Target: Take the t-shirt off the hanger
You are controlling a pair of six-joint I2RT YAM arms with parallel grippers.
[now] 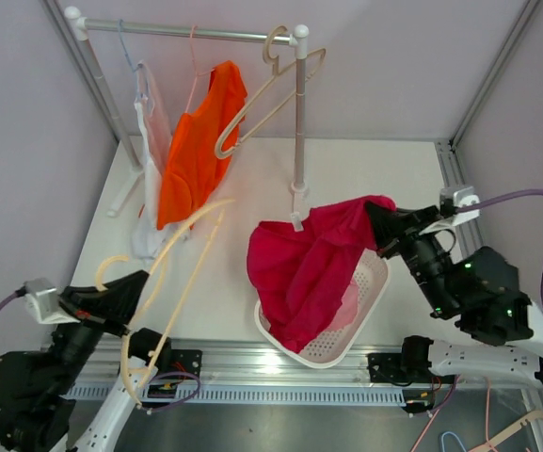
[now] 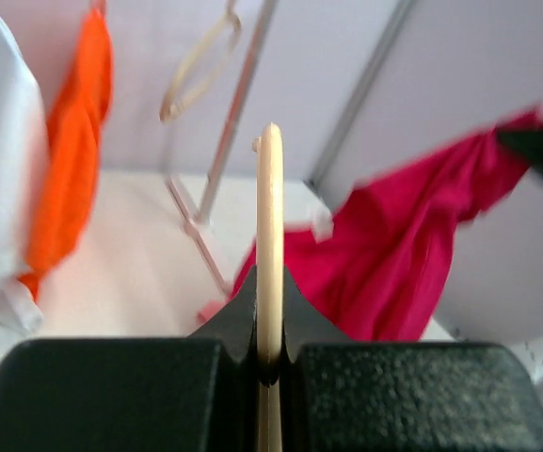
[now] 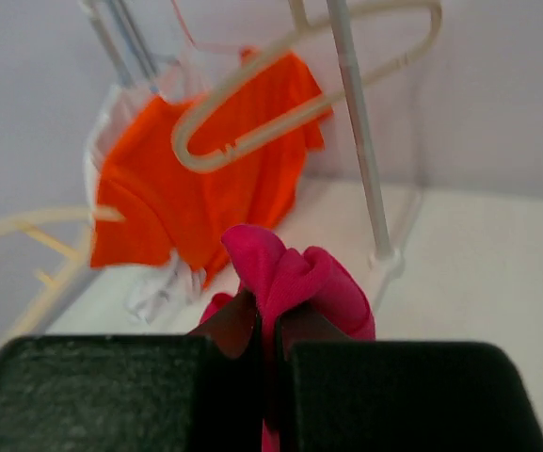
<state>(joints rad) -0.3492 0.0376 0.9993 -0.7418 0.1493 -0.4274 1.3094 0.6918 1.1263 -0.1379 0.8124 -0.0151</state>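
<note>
My right gripper (image 1: 381, 224) is shut on a bunched fold of the magenta t-shirt (image 1: 304, 264). It holds the fold up at the right while the rest of the shirt drapes down into the white basket (image 1: 373, 294). The right wrist view shows the fold (image 3: 295, 273) pinched between my right gripper's (image 3: 273, 315) jaws. My left gripper (image 1: 137, 287) is shut on a bare cream hanger (image 1: 188, 273), held slanted over the table's left front. In the left wrist view the hanger (image 2: 269, 207) stands edge-on between my left gripper's (image 2: 269, 315) jaws. The magenta shirt (image 2: 412, 245) is off the hanger, to its right.
A clothes rack (image 1: 297, 113) stands at the back. It carries an orange t-shirt (image 1: 196, 141), a white garment (image 1: 151, 122) and an empty cream hanger (image 1: 271, 89). Another hanger (image 1: 525, 433) lies at the bottom right, below the table edge. Grey walls enclose the table.
</note>
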